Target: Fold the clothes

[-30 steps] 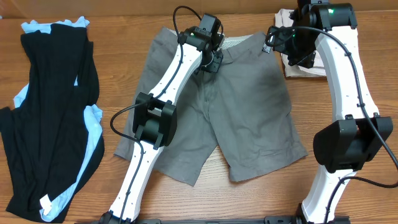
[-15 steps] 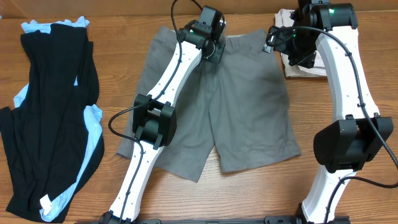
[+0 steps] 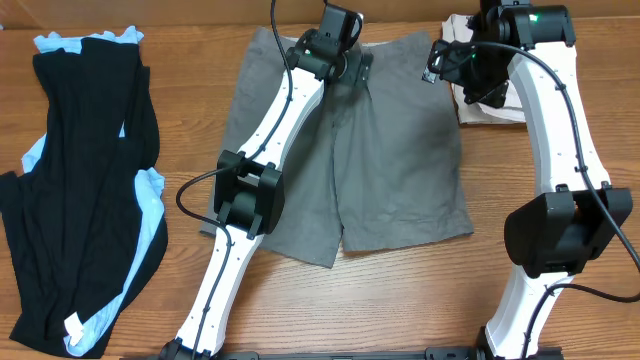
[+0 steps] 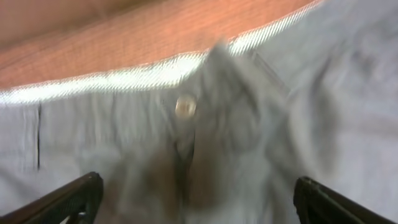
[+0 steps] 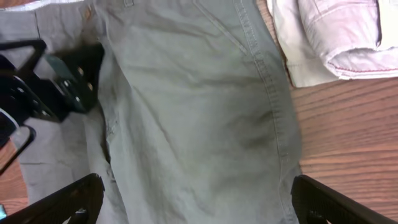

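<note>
Black and light-blue garments [image 3: 90, 180] line the table's [image 3: 400, 300] left edge; its near edge is open wood. Grey shorts [image 3: 400, 150] lie flat mid-table, waistband [image 4: 124, 93] at the far edge. The left gripper [image 4: 198, 198] is spread above it, the right gripper [image 5: 199, 199] spread near beige shorts [image 5: 342, 37].

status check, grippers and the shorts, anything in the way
Left gripper open above the waistband, right gripper open, both empty. Grey shorts lying flat, not yet folded. Beige shorts close on the right, black garment far left.

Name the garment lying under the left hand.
The medium-grey woven shorts, spread mid-table; the left hand hangs open over their waistband, not the pale beige shorts.
</note>
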